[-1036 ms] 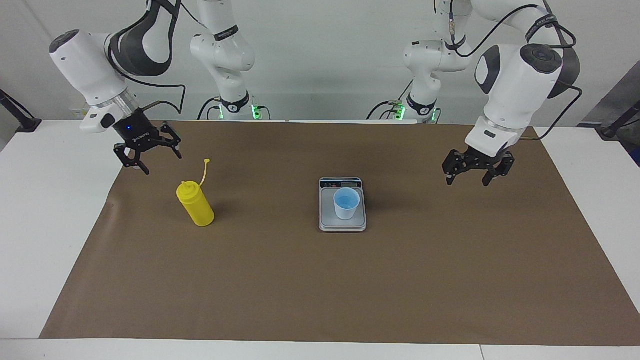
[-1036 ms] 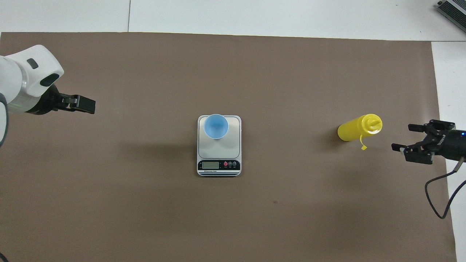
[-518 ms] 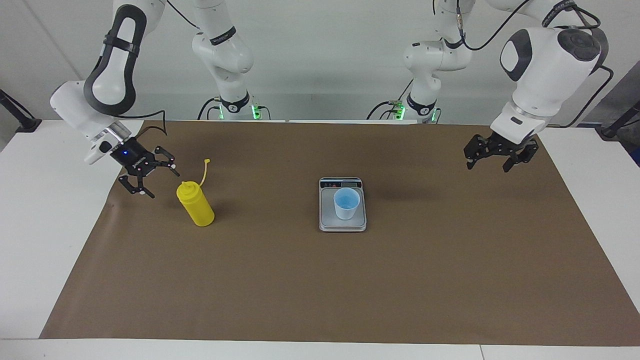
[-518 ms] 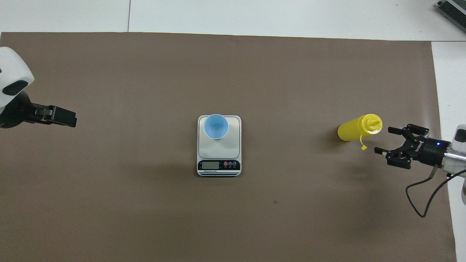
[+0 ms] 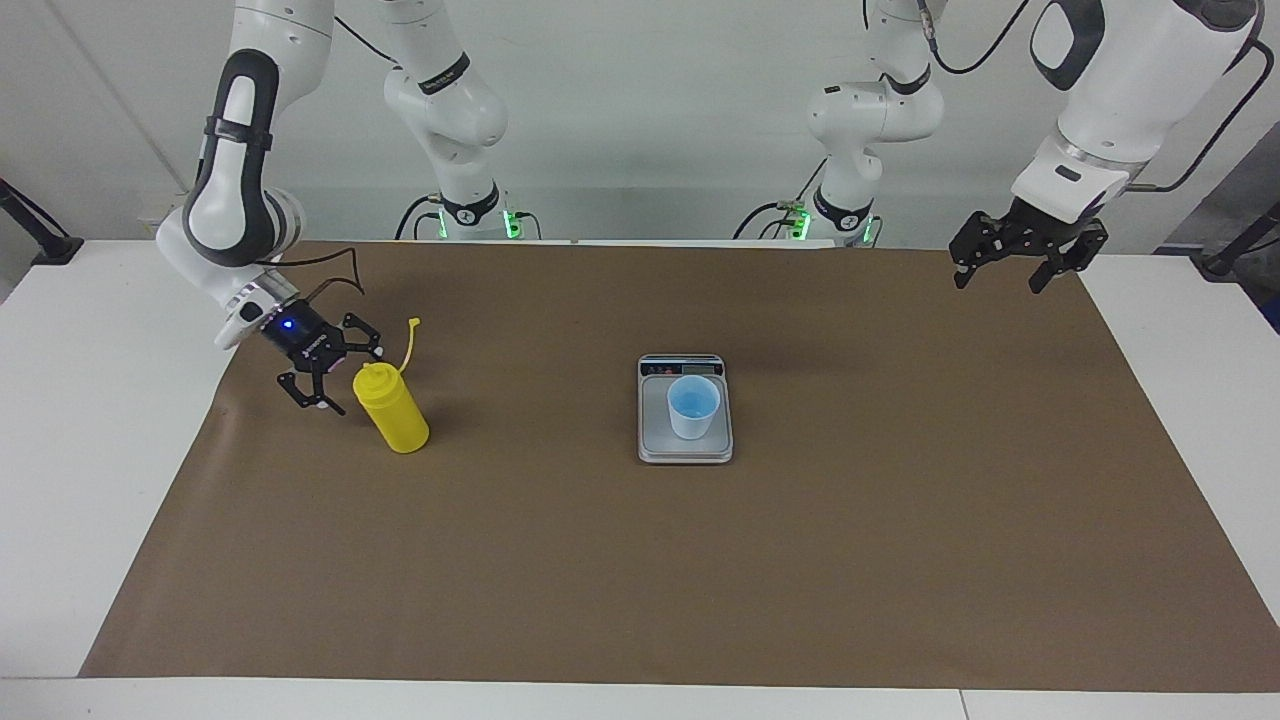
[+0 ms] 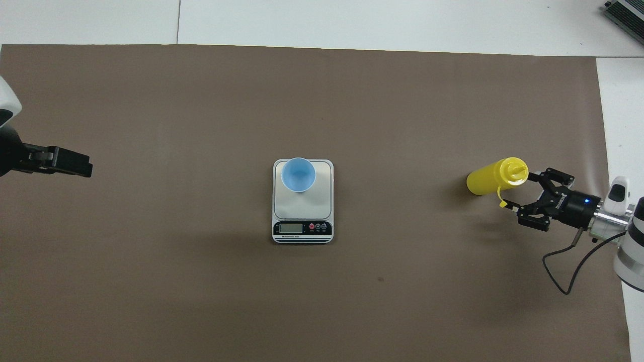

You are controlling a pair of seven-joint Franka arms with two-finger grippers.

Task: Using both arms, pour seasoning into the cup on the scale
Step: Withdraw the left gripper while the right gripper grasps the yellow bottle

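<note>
In the facing view the right gripper (image 5: 342,375), fingers spread, sits just beside the upright bottle (image 5: 392,408) near the right arm's end of the brown mat (image 5: 700,560), not clamping it. The left gripper (image 5: 1008,268) hangs spread over the middle of the mat's edge at the left arm's end. From overhead the cup (image 6: 298,174) stands on the scale (image 6: 303,206) mid-mat, well apart from the bottle.

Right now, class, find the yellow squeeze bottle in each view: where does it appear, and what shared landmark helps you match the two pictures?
Facing view: the seasoning stands at the picture's left, beside the open right gripper.
Overhead view: the seasoning shows at the picture's right, level with the cup.
Shared landmark: the scale at the middle of the table, bearing the cup.
</note>
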